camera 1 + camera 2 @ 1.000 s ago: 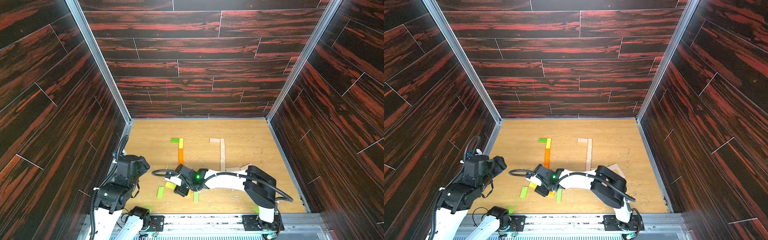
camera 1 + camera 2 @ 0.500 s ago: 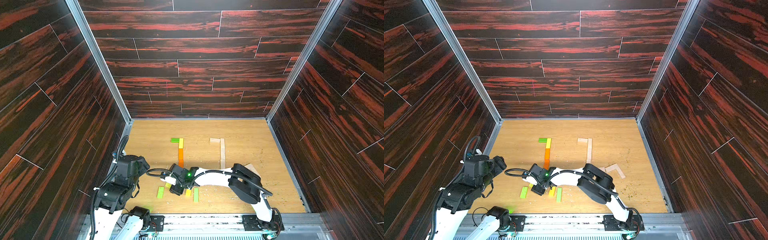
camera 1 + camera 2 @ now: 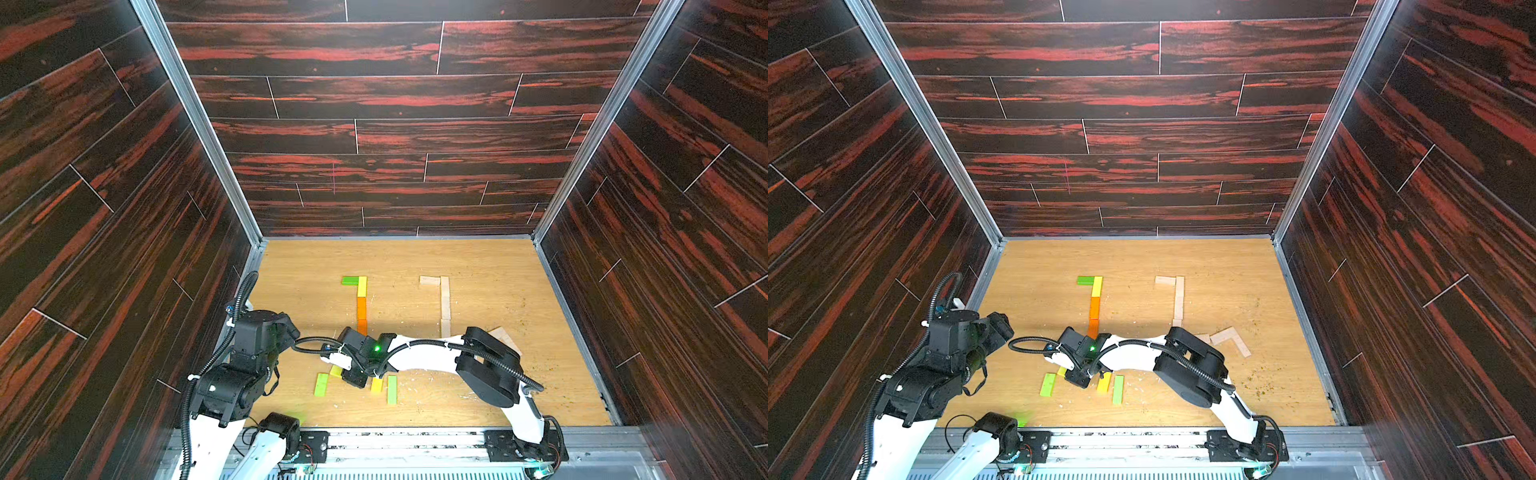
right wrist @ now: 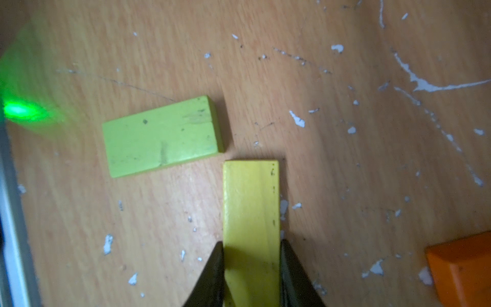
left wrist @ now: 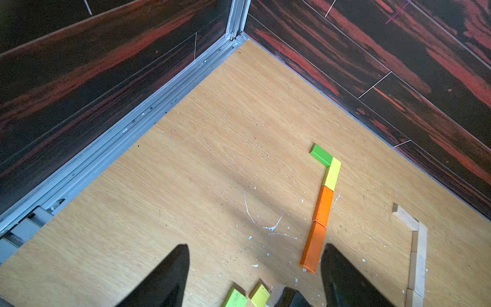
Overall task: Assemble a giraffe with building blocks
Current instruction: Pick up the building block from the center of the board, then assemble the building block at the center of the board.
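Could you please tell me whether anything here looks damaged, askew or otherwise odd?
The table is scratched and littered with white flecks, including around the yellow block that the right gripper is shut on. The light green block beside it lies askew. Otherwise nothing stands out.

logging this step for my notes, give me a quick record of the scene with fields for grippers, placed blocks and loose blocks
right gripper: shut on yellow block, fingers on its long sides
left gripper: open, empty, above the table
coloured row: green, yellow, two orange, laid flat in an L
pale row: plain blocks in a matching L
loose: light green block, flat, close by the yellow one's free end
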Controlling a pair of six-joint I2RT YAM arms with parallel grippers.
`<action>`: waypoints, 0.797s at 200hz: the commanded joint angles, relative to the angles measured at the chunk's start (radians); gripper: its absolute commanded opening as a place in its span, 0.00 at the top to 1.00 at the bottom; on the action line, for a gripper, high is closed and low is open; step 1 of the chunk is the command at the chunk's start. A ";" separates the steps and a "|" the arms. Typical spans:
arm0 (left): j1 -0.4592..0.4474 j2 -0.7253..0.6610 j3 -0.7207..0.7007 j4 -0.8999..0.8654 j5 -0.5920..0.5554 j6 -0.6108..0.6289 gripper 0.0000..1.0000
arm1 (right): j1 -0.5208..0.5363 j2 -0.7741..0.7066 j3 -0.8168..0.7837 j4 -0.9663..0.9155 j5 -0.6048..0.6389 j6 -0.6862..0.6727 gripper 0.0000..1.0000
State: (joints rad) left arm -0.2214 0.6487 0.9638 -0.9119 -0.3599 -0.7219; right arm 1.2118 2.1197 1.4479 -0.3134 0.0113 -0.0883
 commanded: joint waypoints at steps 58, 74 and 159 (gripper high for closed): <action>0.005 0.051 -0.020 0.055 0.019 0.012 0.19 | -0.079 -0.401 -0.246 -0.047 -0.026 -0.021 0.82; 0.005 0.067 -0.025 0.077 0.043 0.014 0.19 | -0.110 -0.493 -0.347 0.006 -0.007 -0.107 0.82; 0.005 0.152 -0.082 0.169 0.126 -0.002 0.19 | -0.319 -0.349 -0.288 -0.072 -0.150 -0.436 0.86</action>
State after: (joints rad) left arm -0.2214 0.7853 0.8982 -0.7753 -0.2611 -0.7155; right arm 0.8993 1.6367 1.0706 -0.3077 -0.0589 -0.3977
